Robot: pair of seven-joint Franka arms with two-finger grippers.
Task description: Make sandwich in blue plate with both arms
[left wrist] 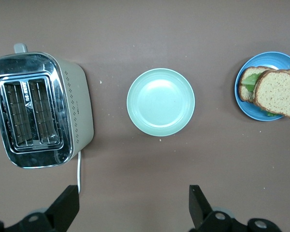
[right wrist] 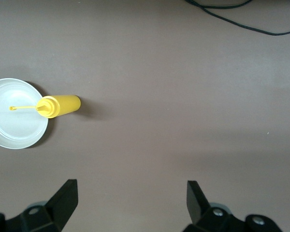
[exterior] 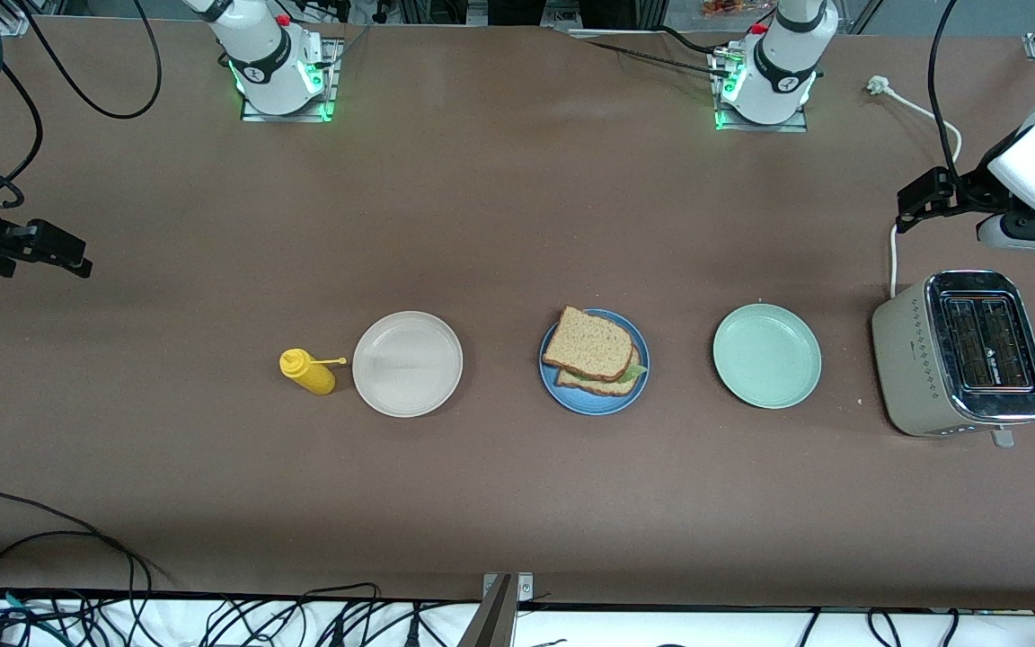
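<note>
Nearest the camera, tangled black cables (exterior: 167, 620) trail along the edge of the brown counter (exterior: 517, 503). Farther up stands a row: a yellow squeeze bottle (exterior: 306, 371), a round cream-white plate (exterior: 407, 363), the round blue plate (exterior: 595, 362), a pale green plate (exterior: 766, 355) and a beige and chrome two-slot toaster (exterior: 959, 353) (its slots empty). The sandwich (exterior: 593, 350), two brown bread slices with green lettuce between, lies assembled on the blue plate. Assembly looks finished; no further move seems needed beyond both arms waiting clear. The right gripper (exterior: 43, 246) hangs over bare counter at its end, jaws spread and empty; the left gripper (exterior: 924, 194) hangs above the toaster's end, jaws likewise spread.
</note>
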